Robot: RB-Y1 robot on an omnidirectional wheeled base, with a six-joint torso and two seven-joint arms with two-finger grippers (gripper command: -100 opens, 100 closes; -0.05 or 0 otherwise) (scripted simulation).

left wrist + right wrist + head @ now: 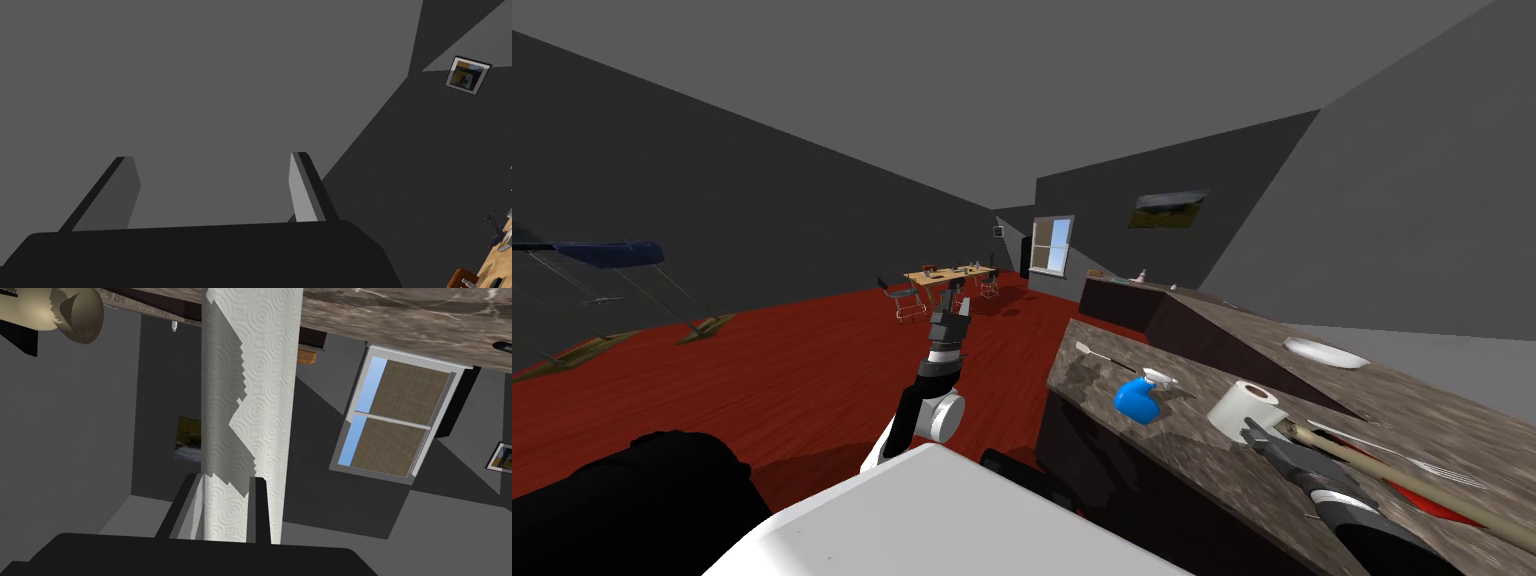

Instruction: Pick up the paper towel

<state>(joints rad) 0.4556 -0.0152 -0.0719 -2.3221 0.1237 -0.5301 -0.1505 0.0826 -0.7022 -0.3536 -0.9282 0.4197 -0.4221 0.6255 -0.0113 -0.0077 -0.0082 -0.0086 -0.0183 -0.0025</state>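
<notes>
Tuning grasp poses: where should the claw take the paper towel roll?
Probably its round side, coming level from the near edge of the counter: the paper towel roll stands upright, hole up, side facing that edge. The right claw pinches it there.

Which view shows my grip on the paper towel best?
Right wrist view: paper towel close up, clamped in the right tool. Head view: the paper towel whole, small, on the counter. Left wrist view points elsewhere.
</notes>
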